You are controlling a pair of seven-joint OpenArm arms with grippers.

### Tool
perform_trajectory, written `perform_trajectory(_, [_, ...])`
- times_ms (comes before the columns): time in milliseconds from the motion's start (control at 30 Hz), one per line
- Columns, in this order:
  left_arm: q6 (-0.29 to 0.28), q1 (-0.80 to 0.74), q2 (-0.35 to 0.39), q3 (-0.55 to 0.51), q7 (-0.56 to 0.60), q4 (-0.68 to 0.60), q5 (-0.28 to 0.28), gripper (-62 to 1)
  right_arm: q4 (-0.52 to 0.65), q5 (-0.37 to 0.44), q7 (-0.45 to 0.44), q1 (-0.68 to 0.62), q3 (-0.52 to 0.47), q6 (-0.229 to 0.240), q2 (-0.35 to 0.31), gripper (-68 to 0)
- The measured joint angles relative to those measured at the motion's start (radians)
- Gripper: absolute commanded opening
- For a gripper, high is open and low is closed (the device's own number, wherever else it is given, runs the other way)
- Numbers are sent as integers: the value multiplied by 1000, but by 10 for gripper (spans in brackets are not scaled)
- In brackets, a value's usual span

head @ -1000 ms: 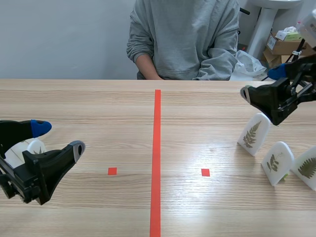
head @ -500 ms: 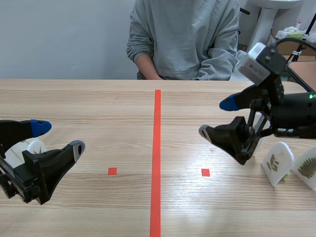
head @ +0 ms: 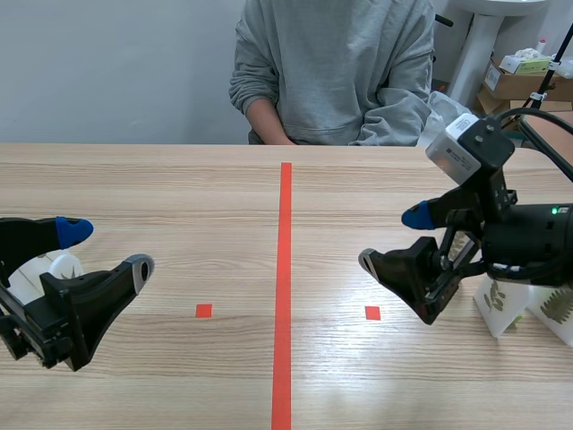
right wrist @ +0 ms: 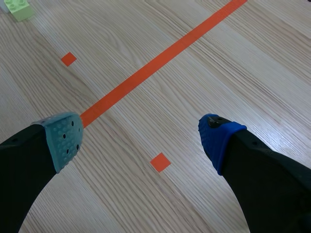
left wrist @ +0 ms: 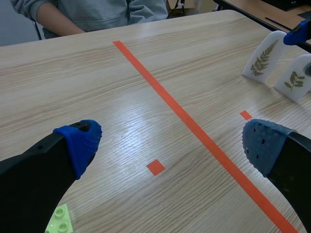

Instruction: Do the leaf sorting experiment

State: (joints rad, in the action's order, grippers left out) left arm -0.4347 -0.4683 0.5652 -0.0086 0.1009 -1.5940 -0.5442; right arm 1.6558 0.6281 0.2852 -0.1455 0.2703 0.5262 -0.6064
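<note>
The wooden table (head: 179, 188) carries everything, and a person (head: 331, 72) sits at its far side. The right gripper (head: 392, 237) hovers low with its fingers wide apart and nothing between them. Only an orange-red square (right wrist: 160, 162) lies below the gap. The white leaf cards (head: 495, 305) stand upright behind this gripper, close against the arm's body and partly hidden by it. I judge that the main risk: a swing back toward them could clip a card with the arm's bulk and topple it, since they look thin and lightly footed. The left gripper (head: 106, 249) is also spread apart and empty. A white piece (head: 49, 269) sits half hidden behind it, and I cannot tell whether it is a card. A small green brick (left wrist: 59, 221) lies just under one of its fingers and could get nudged.
</note>
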Motion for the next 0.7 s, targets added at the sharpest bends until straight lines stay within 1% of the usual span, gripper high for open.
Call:
perform_trajectory(33, [0, 0, 0, 0, 0, 0, 0, 14, 0, 19, 0, 0, 0, -13, 0, -188])
perform_trajectory(67, [0, 0, 0, 0, 0, 0, 0, 14, 0, 36, -1, 0, -2, -15, 0, -188])
perform_trajectory(233, [0, 0, 0, 0, 0, 0, 0, 14, 0, 68, -6, -9, -42, -14, 2, -188])
perform_trajectory(367, [0, 0, 0, 0, 0, 0, 0, 14, 0, 81, -15, -52, -94, -13, 2, -188])
perform_trajectory(433, [0, 0, 0, 0, 0, 0, 0, 14, 0, 107, -23, -91, -126, 4, 2, -188])
perform_trajectory(500, [0, 0, 0, 0, 0, 0, 0, 14, 0, 122, -34, -131, -152, 42, 2, -188])
perform_trajectory(533, [0, 0, 0, 0, 0, 0, 0, 14, 0, 124, -36, -150, -163, 53, 2, -188])
perform_trajectory(700, [0, 0, 0, 0, 0, 0, 0, 14, 0, 124, -55, -217, -225, 54, 2, -188])
